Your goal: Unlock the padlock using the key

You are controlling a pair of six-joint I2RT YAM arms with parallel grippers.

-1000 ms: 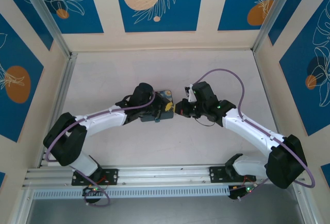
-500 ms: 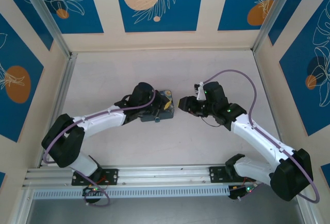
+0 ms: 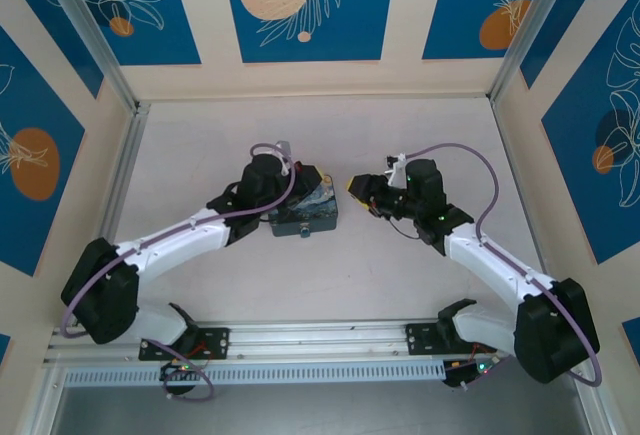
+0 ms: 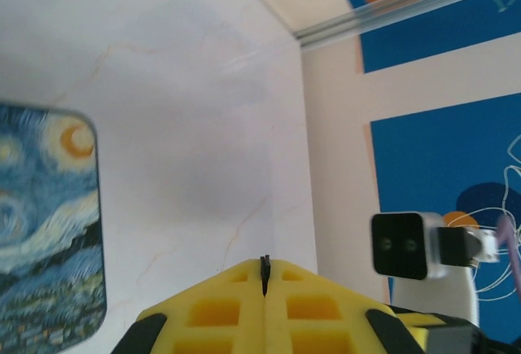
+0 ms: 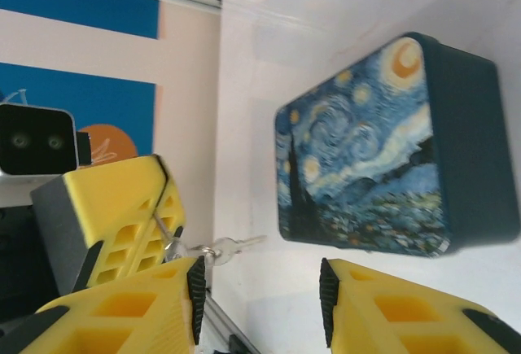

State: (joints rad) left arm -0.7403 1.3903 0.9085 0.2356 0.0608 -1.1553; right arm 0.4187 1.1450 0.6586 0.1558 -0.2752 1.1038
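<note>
My left gripper (image 4: 264, 271) is shut, with a thin dark metal sliver pinched at its tip. In the right wrist view its yellow fingers (image 5: 122, 216) hold a thin metal stem, and from that stem hang a ring and the small silvery key (image 5: 230, 248). From above, the left gripper (image 3: 315, 177) hovers over the far edge of the painted tin (image 3: 305, 217). Just right of it, my right gripper (image 3: 358, 188) stands open (image 5: 260, 293) with nothing between its fingers, the key close by its left finger. The padlock is out of view.
The blue-and-yellow Starry Night tin (image 5: 366, 150) lies flat on the white floor between the arms, and its corner shows in the left wrist view (image 4: 41, 232). Cream and blue walls close in the workspace, and an aluminium rail (image 3: 300, 340) runs along the near edge.
The right gripper was shut and tip to tip with the left one. It has opened and drawn back to the right. The left gripper has swung toward the far side, over the tin.
</note>
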